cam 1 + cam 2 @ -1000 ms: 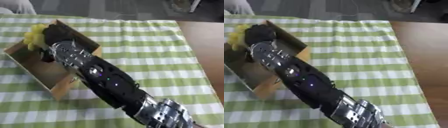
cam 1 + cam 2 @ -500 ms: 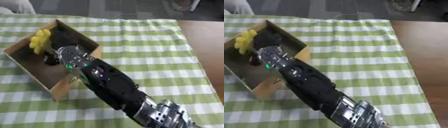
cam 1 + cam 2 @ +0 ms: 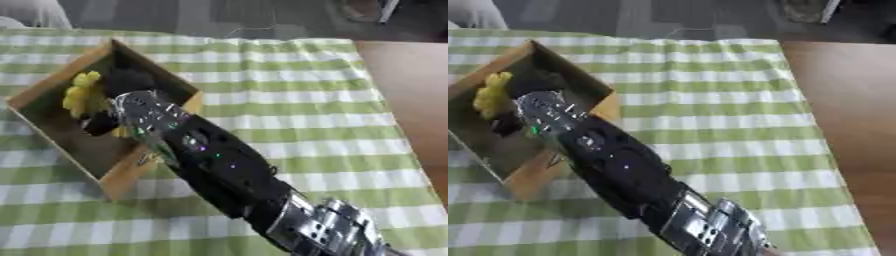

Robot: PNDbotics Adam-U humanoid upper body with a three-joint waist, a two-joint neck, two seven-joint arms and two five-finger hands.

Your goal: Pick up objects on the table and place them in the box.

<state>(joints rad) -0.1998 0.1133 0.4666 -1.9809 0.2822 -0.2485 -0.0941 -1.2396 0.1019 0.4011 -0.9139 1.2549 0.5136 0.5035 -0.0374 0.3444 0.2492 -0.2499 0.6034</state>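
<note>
Now | right hand [image 3: 109,120] pulled back from far corner toward box [image 3: 52,87] middle, fingers' state cannot tell | yellow object [image 3: 80,95] still at the hand inside, partly covered | placement still under way

Right arm [image 3: 227,175] stretched diagonally up-left from lower right, hand [image 3: 105,120] dark (fingers unclear)

Prob. home dining spot: green-check tablecloth [image 3: 289,100] on wood table [image 3: 411,90], dark floor [image 3: 219,17] behind.
</note>
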